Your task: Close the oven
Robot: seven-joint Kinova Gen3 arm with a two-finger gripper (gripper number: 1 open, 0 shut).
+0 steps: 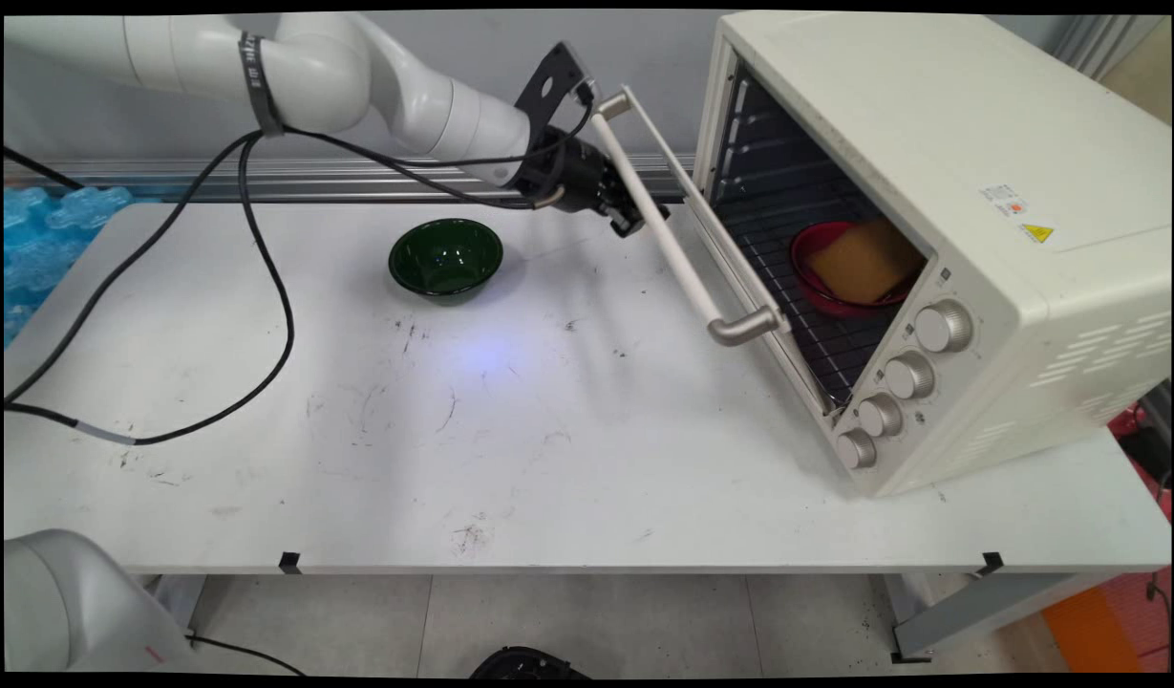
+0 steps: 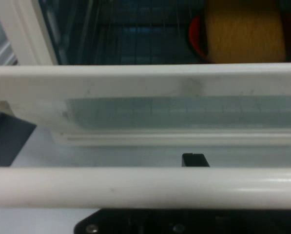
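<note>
White table [image 1: 548, 459], pincer [image 1: 629, 212] at half-open oven [image 1: 930, 239] door's handle [image 1: 677, 244], grip unclear, green bowl [image 1: 445, 258] nearby

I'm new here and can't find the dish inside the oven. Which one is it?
Find the big cream toaster oven on the white table's right side, door open. On its wire rack sits a red bowl holding a tan sponge-like block. The only other bowl, dark green, stands outside on the table.
</note>
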